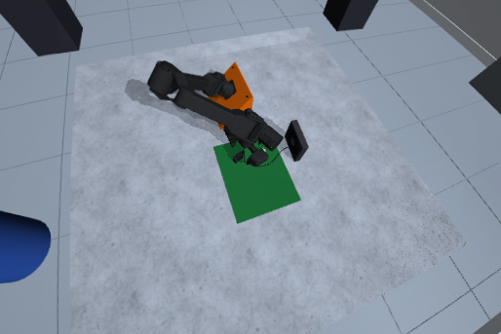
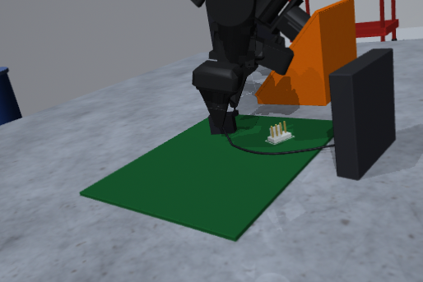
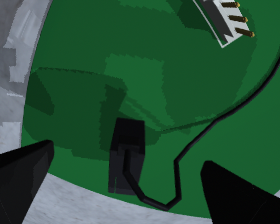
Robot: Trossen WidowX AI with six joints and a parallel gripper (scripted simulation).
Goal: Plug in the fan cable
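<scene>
In the wrist view I find the black plug at lower centre on the green board, its long axis running nearly top to bottom of frame, with the cable running down over its lower end. My gripper stands wide open, fingers either side, grasping nothing; the white four-pin header sits unoccupied at upper right, pins upward in the exterior view.

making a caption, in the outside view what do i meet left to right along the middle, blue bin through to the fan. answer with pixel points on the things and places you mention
blue bin (image 2: 8, 97), black plug (image 2: 216, 128) (image 3: 131, 137), white pin header (image 2: 280, 137) (image 3: 220, 22), fan (image 2: 345, 124) (image 1: 296, 140)
</scene>
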